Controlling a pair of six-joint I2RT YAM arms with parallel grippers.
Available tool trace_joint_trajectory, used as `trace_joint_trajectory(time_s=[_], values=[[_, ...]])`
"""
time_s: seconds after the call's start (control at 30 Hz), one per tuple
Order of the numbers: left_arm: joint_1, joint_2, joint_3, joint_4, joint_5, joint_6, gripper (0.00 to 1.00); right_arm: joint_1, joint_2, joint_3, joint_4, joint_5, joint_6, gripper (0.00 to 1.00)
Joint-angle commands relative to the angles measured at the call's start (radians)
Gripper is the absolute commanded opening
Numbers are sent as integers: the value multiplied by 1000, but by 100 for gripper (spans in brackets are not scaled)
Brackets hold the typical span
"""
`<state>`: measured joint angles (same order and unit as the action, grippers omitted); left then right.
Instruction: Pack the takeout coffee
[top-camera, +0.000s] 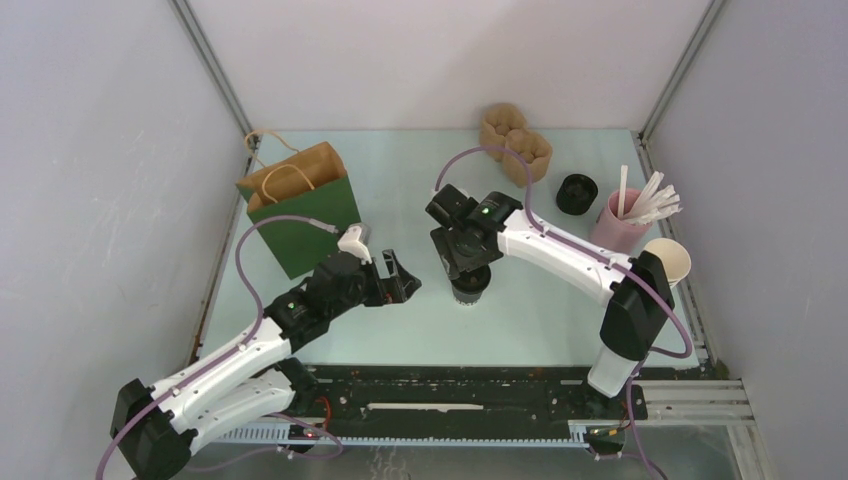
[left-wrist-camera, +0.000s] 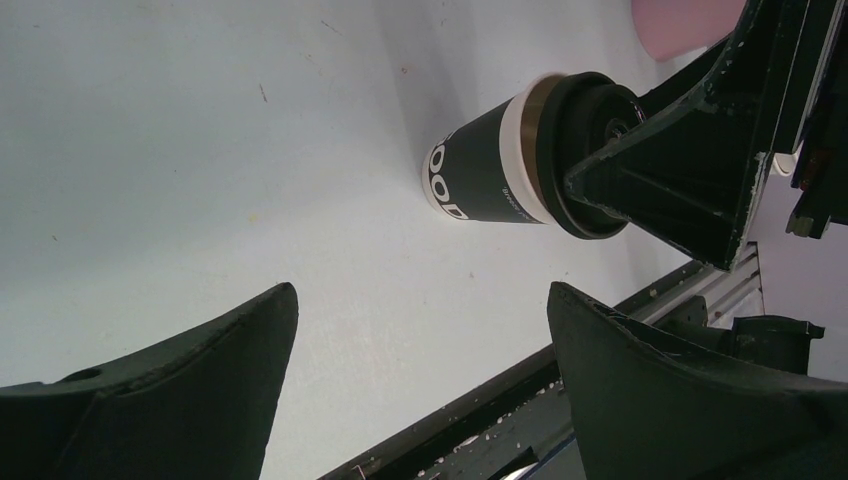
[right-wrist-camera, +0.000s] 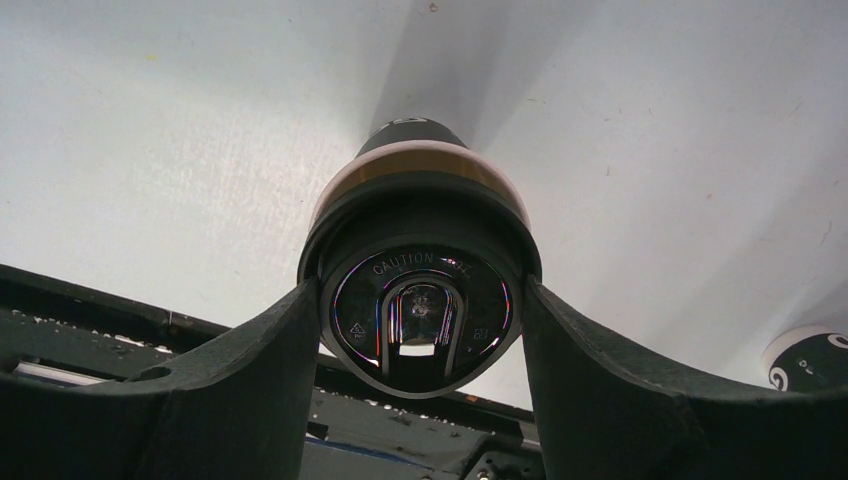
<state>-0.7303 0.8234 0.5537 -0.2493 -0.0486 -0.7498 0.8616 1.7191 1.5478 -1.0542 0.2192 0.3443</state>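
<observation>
Nearest my bases, my left claw (top-camera: 398, 276) hangs over the pale surface (top-camera: 540, 310) with its fingers (left-wrist-camera: 190, 400) spread wide and nothing between them. It is aimed toward the takeout coffee (left-wrist-camera: 490, 180), which stands upright on the surface just to its right, near the middle. My right claw (right-wrist-camera: 420, 310) sits over that cup from above. One finger lies against each side of the round black lid, so I am pinching the coffee by its lid. In the right wrist view the lid's raised lettering and sip hole sit square between the two fingers. Below the lid a pale band shows, then the dark wall with white letters, and the cup's foot rests on the surface. Farther out on the left, beyond my left claw, a green paper bag (top-camera: 300, 215) stands with its brown mouth open and its cord handles up, near the left wall. On the right, beside my right arm's elbow, is a lidless paper cup (top-camera: 668, 258). Just behind it a pink cup (top-camera: 612, 230) holds white straws (top-camera: 650, 200). A loose black lid (top-camera: 576, 193) lies just left of the pink cup. At the far edge sits a brown two-cup pulp carrier — well apart from the coffee.
</observation>
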Motion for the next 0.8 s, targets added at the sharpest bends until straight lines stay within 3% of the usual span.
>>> trace_joint_trajectory(time_s=[0.0, 0.77], values=[[5, -5, 1, 23, 7, 20, 100, -9, 11, 29, 1, 8, -16, 63], [5, -3, -2, 24, 5, 24, 100, -15, 5, 44, 21, -7, -27, 63]])
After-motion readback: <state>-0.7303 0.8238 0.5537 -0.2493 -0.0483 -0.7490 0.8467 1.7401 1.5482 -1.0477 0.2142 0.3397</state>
